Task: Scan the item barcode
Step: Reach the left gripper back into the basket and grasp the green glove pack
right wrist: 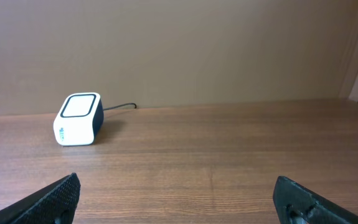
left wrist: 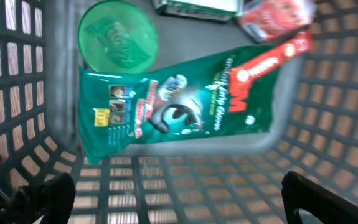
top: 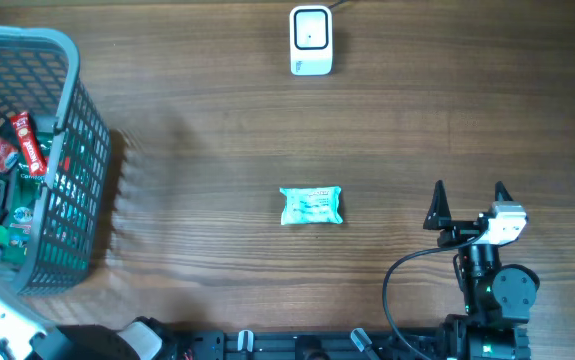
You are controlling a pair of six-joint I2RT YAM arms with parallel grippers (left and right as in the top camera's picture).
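Observation:
A white barcode scanner [top: 311,40] stands at the table's far edge and also shows in the right wrist view as the scanner [right wrist: 78,118]. A small teal packet [top: 311,206] lies flat mid-table. My right gripper [top: 469,190] is open and empty to the packet's right, and my right gripper [right wrist: 175,186] faces the scanner over bare wood. My left gripper [left wrist: 179,186] is open inside the grey basket [top: 62,150], above a green pouch [left wrist: 172,102], touching nothing. A green round lid [left wrist: 117,35] and a red packet [left wrist: 272,15] lie beyond the pouch.
The basket stands at the table's left edge with red packets [top: 27,140] showing over its rim. Its mesh walls [left wrist: 328,124] close in around my left gripper. A black cable [right wrist: 119,107] runs from the scanner.

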